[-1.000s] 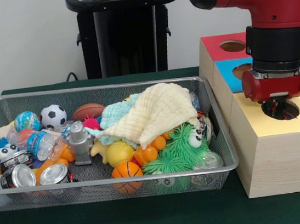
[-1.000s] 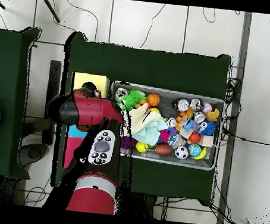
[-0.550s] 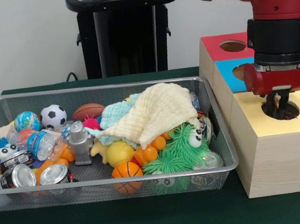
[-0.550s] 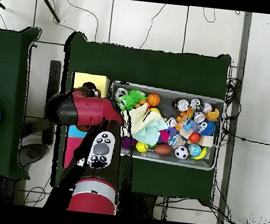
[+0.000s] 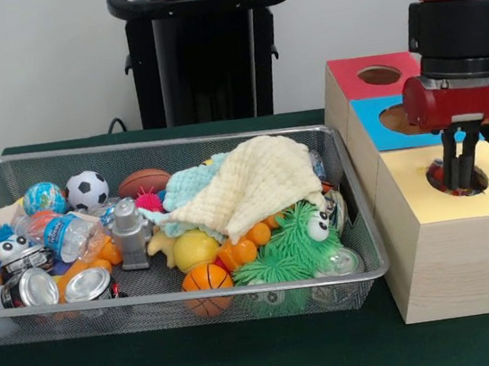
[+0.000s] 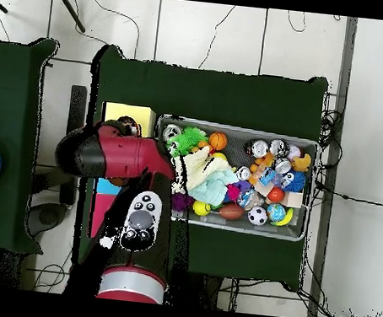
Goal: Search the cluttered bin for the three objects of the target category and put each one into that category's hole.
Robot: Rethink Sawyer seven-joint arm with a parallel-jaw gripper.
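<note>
Topping yellow box [image 5: 454, 209]: round hole [image 5: 458, 180]

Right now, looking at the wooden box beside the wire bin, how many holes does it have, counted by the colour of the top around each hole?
Hole in the red top: 1
Hole in the blue top: 1
Hole in the yellow top: 1
Total: 3
</note>
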